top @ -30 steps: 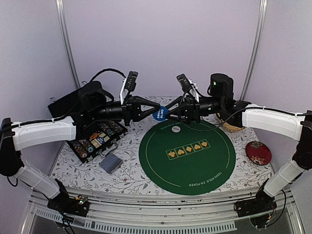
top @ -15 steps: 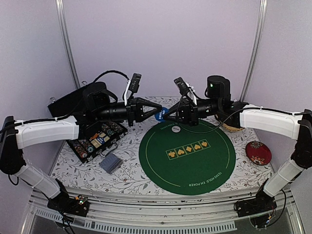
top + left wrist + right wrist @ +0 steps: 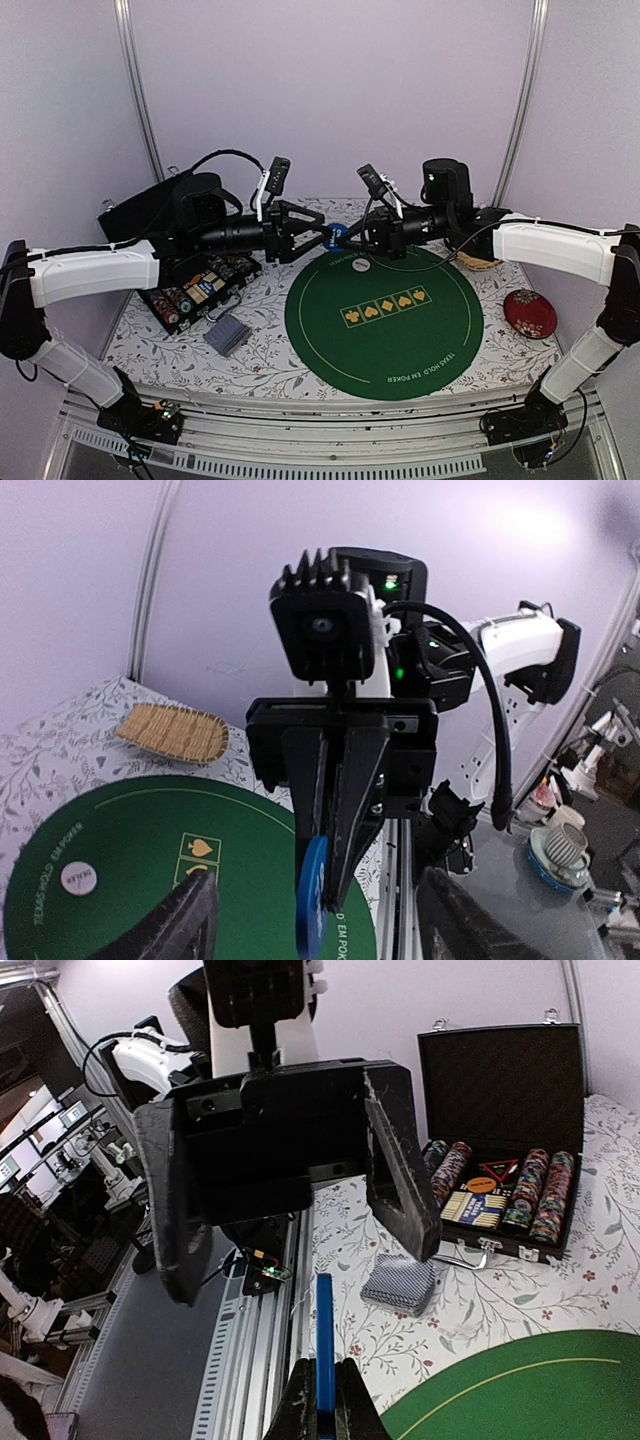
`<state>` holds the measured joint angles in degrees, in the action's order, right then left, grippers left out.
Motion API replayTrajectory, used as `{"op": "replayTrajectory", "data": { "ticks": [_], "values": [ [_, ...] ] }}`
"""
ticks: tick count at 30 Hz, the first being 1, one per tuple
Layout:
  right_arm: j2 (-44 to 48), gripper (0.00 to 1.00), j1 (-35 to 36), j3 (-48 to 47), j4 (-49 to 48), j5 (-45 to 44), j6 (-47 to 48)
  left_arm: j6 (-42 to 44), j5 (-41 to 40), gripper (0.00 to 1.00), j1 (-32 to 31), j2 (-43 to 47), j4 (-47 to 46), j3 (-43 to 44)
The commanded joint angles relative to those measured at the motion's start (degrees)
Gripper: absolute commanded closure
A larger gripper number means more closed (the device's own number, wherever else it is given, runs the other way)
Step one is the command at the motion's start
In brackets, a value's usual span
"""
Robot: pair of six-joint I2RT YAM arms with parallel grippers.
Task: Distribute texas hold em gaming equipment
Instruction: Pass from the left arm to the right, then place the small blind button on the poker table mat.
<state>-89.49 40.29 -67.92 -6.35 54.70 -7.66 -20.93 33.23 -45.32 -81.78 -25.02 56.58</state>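
The right gripper (image 3: 347, 238) pinched a blue disc (image 3: 336, 235) in mid-air, with the left gripper (image 3: 322, 232) spread wide facing it. Only a white disc (image 3: 361, 265) lay on the green mat (image 3: 400, 340). The cards (image 3: 227, 334) and chips (image 3: 200, 285) sat undealt at the left.

The top view is bright with soft, even light and hardly any shadows, and the poles (image 3: 137, 90) at its sides look bent. In the left wrist view a white glow shines on the wall (image 3: 530, 525), and the left gripper (image 3: 315, 880) has dark, fuzzy fingers (image 3: 170, 925) near the lens.
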Motion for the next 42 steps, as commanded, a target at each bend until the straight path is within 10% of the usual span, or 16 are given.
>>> {"op": "replayTrajectory", "data": {
  "ticks": [1, 42],
  "values": [
    [0.14, 0.99, -2.37, -0.92, 3.54, -3.67, -0.15, 0.54, -7.17, 0.19, 0.44, 2.78, 1.83, -2.1],
    [4.01, 0.99, -22.04, 10.42, 13.18, -18.77, -11.91, 0.8, -14.0, 0.02, 1.24, 3.28, 8.79, -2.27]
  ]
}}
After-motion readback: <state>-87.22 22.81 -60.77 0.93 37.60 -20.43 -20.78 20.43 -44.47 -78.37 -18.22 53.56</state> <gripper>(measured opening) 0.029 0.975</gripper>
